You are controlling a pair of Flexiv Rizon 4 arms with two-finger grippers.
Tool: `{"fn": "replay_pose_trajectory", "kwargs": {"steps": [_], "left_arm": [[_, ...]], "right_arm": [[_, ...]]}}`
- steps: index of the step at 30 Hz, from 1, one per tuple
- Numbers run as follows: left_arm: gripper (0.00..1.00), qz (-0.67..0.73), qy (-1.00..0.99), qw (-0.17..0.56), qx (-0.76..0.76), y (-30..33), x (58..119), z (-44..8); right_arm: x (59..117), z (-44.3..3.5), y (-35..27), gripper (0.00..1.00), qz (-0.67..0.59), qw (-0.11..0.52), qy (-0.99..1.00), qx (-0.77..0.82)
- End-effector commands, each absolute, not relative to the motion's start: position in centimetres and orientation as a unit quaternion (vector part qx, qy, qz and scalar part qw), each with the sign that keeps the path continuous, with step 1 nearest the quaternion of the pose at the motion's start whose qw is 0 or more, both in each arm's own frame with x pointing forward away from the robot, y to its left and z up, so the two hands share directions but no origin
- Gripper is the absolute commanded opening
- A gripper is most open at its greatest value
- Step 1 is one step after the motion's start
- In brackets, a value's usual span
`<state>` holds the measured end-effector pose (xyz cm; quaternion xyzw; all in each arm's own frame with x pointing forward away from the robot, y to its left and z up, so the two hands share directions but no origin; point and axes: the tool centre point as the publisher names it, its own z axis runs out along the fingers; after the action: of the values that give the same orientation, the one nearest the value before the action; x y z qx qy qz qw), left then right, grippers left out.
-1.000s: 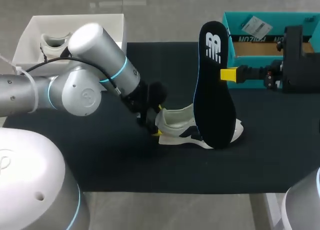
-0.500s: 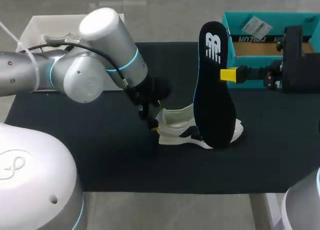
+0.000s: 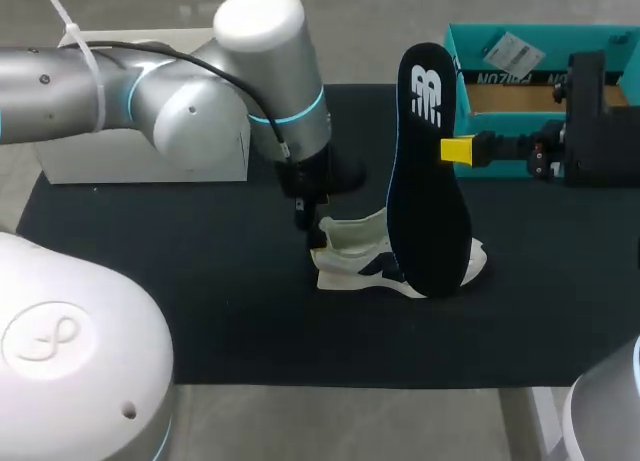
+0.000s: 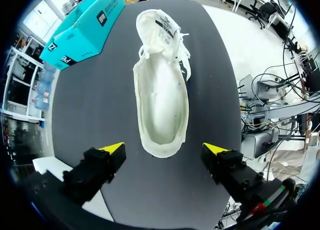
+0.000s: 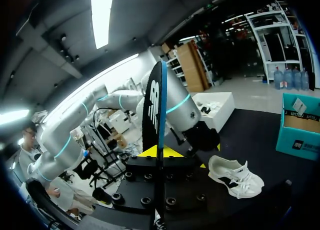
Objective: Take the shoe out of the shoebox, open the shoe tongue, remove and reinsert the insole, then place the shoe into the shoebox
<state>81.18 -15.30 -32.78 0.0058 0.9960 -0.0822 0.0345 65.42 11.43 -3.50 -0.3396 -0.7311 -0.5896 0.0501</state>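
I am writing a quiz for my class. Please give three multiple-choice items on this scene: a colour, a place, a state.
1. What colour is the shoebox? A. red B. teal C. yellow
2. The insole belongs in the shoe; where is it? A. inside it B. in the right gripper C. in the shoebox
3. The left gripper is: A. open B. shut on the shoe C. shut on the insole
B: its walls are teal. B: that gripper pinches it upright. A: its yellow tips stand apart, either side of the heel.
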Motion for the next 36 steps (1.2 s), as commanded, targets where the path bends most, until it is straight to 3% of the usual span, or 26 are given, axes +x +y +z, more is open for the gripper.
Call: {"fn": "replay_pose_trajectory", "kwargs": {"steps": [1, 36], "left_arm": [[1.00, -0.035, 0.999, 0.035, 0.003, -15.71, 81.17, -32.61], [1.00, 0.004, 1.000, 0.024, -0.018, -15.74, 81.19, -32.58]], "right_arm": [[65.47, -3.62, 11.61, 0.00, -0.590, 0.050, -0.731, -0.340], [65.47, -3.62, 11.61, 0.00, -0.590, 0.050, -0.731, -0.340]]}}
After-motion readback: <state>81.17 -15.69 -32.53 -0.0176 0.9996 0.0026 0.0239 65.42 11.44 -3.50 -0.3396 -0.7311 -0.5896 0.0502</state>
